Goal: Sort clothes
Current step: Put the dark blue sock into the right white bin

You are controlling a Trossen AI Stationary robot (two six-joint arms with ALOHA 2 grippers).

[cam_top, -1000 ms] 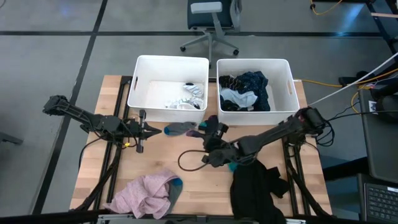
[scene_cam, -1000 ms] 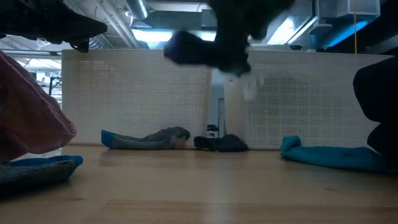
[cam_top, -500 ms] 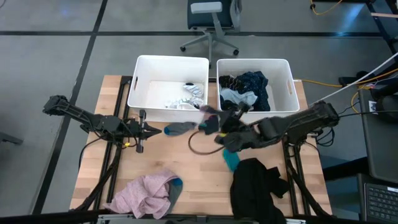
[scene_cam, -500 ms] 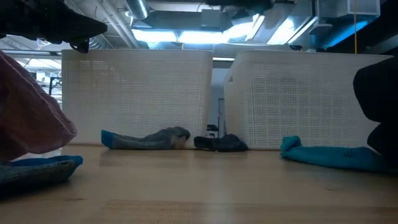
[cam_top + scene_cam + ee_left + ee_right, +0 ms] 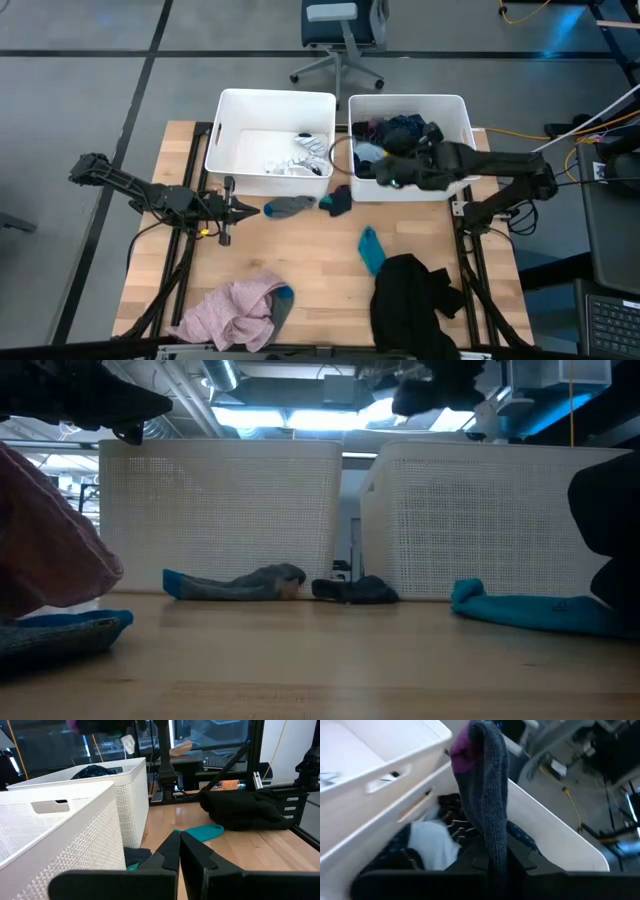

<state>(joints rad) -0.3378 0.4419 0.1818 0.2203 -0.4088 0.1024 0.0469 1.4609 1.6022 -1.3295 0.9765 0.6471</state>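
Observation:
My right gripper (image 5: 388,176) hangs over the right white tub (image 5: 466,130), shut on a dark grey sock (image 5: 490,795) with a purple end (image 5: 461,754). That tub holds navy, white and patterned clothes (image 5: 405,135). The left tub (image 5: 228,130) holds white striped pieces (image 5: 305,155). On the table lie a grey sock with a teal toe (image 5: 289,206), a dark sock (image 5: 338,200), a teal sock (image 5: 371,249), a black garment (image 5: 415,295) and a pink garment (image 5: 235,310). My left gripper (image 5: 258,209) waits shut, level, in front of the left tub. My right gripper pinches the dark grey sock between its two fingers at one stretch of its knit body (image 5: 496,851). The rest of the sock reaches out past the fingertips, with the purple end farthest. The sock is lifted clear, above the clothes in the right tub.
The two tubs stand side by side along the table's far edge. Bare wood lies in the table's middle between the socks and the garments at the near edge. A loop of thin cable (image 5: 338,152) shows between the tubs. An office chair (image 5: 340,35) stands beyond the table.
My right gripper has risen from the middle of the table and swung toward the far right, ending over the right tub, tipping and rolling on the way. The dark grey sock went with it, lifted clear of the table. The other dark sock stayed in front of the tubs.

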